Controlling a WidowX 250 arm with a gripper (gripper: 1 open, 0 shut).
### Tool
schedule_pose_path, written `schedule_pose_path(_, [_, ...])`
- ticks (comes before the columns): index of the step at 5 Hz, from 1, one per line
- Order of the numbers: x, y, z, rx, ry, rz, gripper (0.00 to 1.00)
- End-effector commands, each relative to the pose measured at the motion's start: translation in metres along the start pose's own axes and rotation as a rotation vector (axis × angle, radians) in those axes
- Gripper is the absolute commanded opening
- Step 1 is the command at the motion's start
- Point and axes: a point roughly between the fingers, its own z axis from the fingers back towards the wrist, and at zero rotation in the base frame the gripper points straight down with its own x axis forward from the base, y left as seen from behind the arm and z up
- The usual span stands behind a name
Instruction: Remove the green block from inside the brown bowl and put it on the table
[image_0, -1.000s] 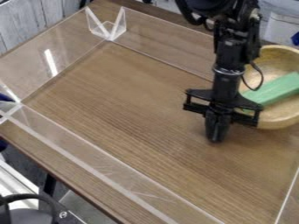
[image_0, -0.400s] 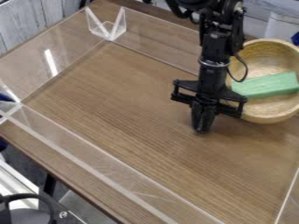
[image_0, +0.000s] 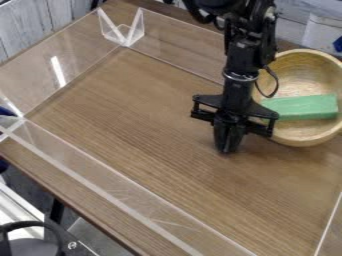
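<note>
The brown bowl (image_0: 297, 68) sits at the table's right edge. The green block (image_0: 305, 108) lies inside it, slanted against the near wall with one end close to the rim. My gripper (image_0: 230, 143) hangs on a black arm just left of the bowl. It points straight down, with its tip low over the table (image_0: 120, 120). Nothing shows between its fingers. They merge into one dark tip, so I cannot make out a gap. The arm hides part of the bowl's left rim.
Low clear acrylic walls (image_0: 80, 60) ring the tabletop, with a clear bracket (image_0: 123, 30) at the far corner. The table's near edge runs from the lower left to the bottom right.
The arm has shifted left, and the bowl with it, so more of the bowl shows. The green block now sits a little lower against the bowl's near wall.
</note>
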Motion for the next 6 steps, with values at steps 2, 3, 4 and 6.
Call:
schedule_pose_path(2, [-0.008, 0.0, 0.03, 0.023, 0.007, -0.042, 1.0])
schedule_pose_path(3, [-0.011, 0.0, 0.04, -0.008, -0.018, -0.039, 1.0])
schedule_pose_path(4, [-0.017, 0.001, 0.052, -0.035, -0.047, -0.032, 1.0])
schedule_pose_path(6, [-0.009, -0.001, 0.064, -0.076, -0.081, -0.066, 1.0])
